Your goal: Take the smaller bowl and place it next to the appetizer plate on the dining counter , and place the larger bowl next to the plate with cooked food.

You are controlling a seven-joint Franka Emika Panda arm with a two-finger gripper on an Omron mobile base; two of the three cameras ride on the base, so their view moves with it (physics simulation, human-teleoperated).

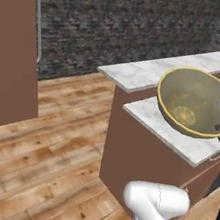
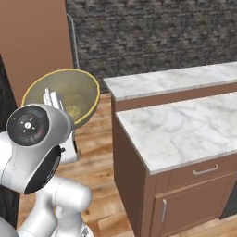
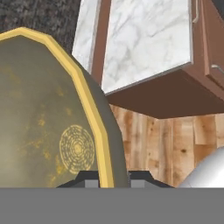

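Aloft, the larger bowl (image 3: 48, 127), yellowish mark inside, rim in the clamped claw (image 3: 107, 180).

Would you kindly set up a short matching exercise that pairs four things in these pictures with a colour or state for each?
Things:
1. larger bowl
2. end effector
3. dining counter
4. floor

Colour or state:
A. white, grey-veined marble top
B. brown wooden planks
C. tilted on edge, olive-tan with a yellow rim
D. shut on the bowl's rim

Pairs: 1-C, 2-D, 3-A, 4-B
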